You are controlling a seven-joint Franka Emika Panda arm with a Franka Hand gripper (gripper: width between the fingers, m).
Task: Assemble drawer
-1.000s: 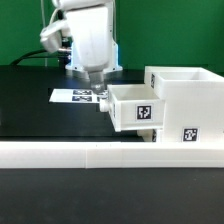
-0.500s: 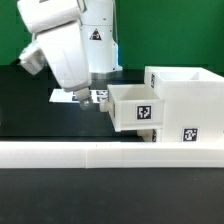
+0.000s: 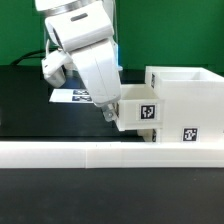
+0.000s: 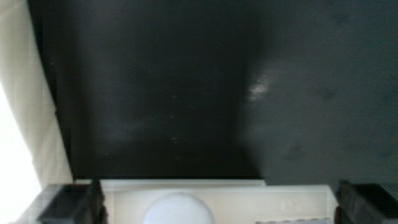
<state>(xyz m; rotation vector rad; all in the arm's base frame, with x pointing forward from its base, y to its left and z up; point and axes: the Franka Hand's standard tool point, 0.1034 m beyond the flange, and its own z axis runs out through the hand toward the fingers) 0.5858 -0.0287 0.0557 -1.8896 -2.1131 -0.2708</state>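
One tray (image 3: 138, 112) at centre frame, now pushed further into housing (image 3: 183, 105) at centre right than a second ago; less front protruding. Gripper (image 3: 108, 110) swung back down against tray's left face. Jaws spread wide in wrist view, knob (image 4: 173, 211) between fingers (image 4: 71, 203), not clamped. Insertion judged far from complete. Rail (image 3: 110, 153) along lower frame; marker board (image 3: 70, 97) behind arm.
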